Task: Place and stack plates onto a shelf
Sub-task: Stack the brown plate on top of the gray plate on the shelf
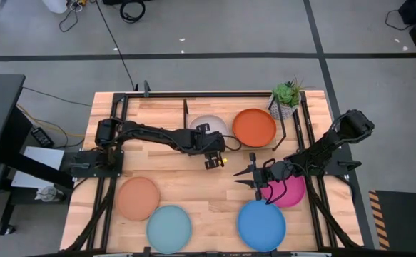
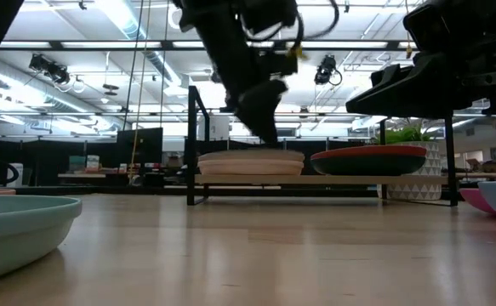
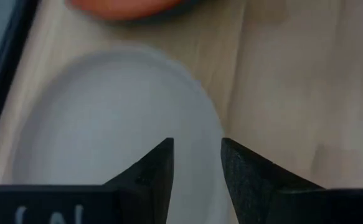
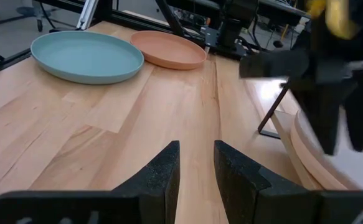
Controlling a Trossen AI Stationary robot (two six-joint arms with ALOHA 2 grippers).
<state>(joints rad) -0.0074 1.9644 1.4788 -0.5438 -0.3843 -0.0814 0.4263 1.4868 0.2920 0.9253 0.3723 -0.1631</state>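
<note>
While our left gripper hovers at the grey-white plate on the shelf, jaws narrowly parted and empty, we judge a placement just finished. Next we need the magenta plate under our right gripper, jaws narrow, empty. Beside the orange plate, the potted plant crowds the shelf's end.

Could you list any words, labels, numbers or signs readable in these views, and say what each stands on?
None can be read.
Left hand: pale marks on the housing below its fingers, cut off and blurred, unreadable.
Right hand: similar pale marks, unreadable.
Plates, shelf and table: no lettering visible.
</note>
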